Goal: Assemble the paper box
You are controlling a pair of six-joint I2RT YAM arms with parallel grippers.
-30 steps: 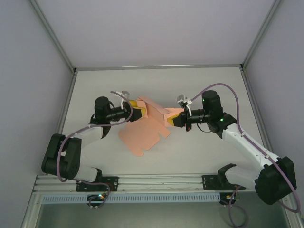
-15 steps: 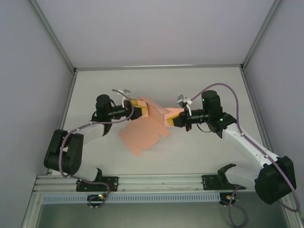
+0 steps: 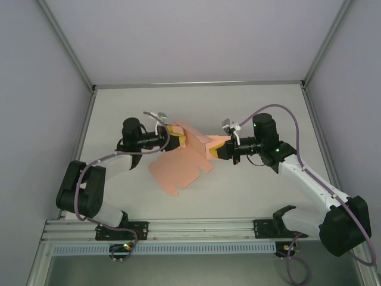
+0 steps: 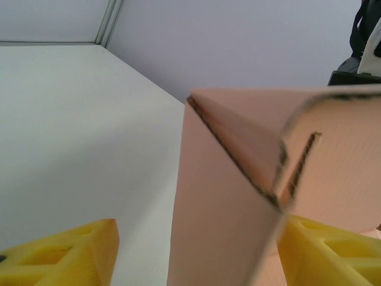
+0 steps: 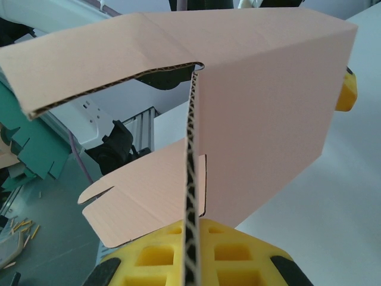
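White table (image 3: 256, 113), walled left, back and right by pale panels, closed along the near edge by a metal rail (image 3: 196, 226). Counted left to right: one left gripper (image 3: 180, 137), one paper box (image 3: 178, 170), one right gripper (image 3: 215, 150).

Left gripper: spread apart around a raised panel of the box, yellow fingers (image 4: 65, 253) on either side, one well clear of the card, the other just beside it, contact not discernible.

Paper box: mid-table between the two grippers, half folded, flat tabbed flaps held in the air above the surface toward the rail, walls raised above.

Right gripper: clamped together on the corrugated edge of a standing wall, pads (image 5: 161, 256) either side.

Wide bare table behind the box, out to both side walls, and in front toward the rail.
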